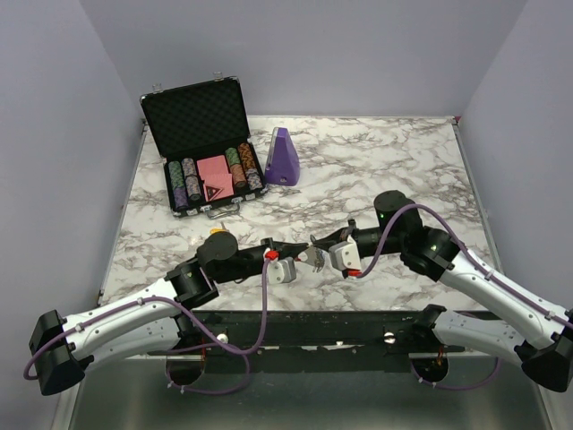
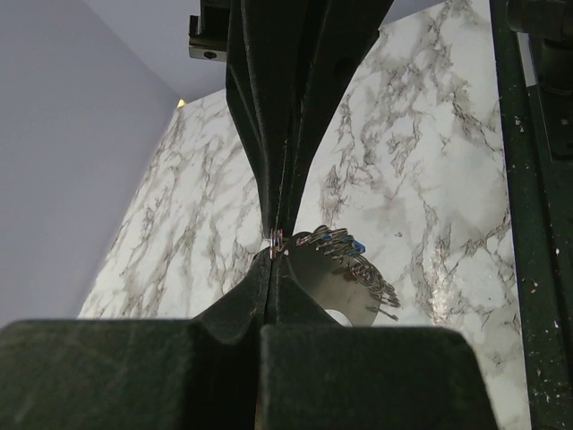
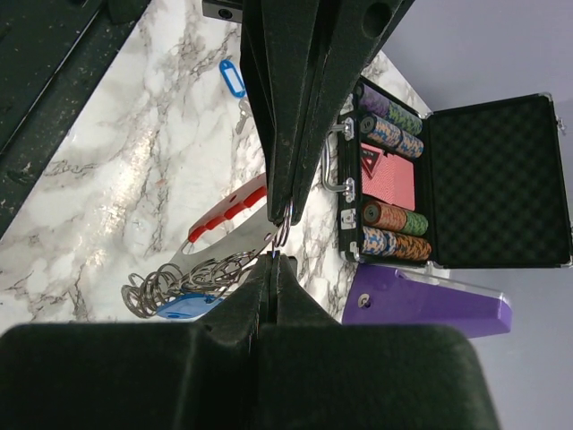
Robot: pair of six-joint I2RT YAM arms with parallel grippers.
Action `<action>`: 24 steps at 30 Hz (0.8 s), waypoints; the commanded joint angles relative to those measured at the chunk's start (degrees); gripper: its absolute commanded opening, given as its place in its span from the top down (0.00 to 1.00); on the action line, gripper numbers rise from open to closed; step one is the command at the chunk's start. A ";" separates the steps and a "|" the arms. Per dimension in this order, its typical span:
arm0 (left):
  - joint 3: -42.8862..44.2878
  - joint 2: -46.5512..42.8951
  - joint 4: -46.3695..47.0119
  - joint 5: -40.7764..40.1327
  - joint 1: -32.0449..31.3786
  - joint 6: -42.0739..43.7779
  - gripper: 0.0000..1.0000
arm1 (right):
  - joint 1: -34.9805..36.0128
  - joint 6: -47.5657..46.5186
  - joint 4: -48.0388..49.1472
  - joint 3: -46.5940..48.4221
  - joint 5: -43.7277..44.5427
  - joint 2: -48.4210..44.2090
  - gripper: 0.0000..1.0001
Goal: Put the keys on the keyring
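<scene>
Overhead view faces table; wrist views close, sharing keyring, seemingly.

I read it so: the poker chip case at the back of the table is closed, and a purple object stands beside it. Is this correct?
One detail is wrong: the poker chip case is open, its lid raised, as the top external view shows. A purple object does stand beside it.

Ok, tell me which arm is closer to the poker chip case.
Left. The left arm has its elbow just in front of the case, near its handle. The right arm reaches in from the right side and ends well to the case's right, farther off.
</scene>
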 commanded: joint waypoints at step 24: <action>-1.40 -2.10 0.51 2.34 -0.45 4.95 1.00 | 0.50 2.96 -5.62 3.55 -1.16 0.39 1.00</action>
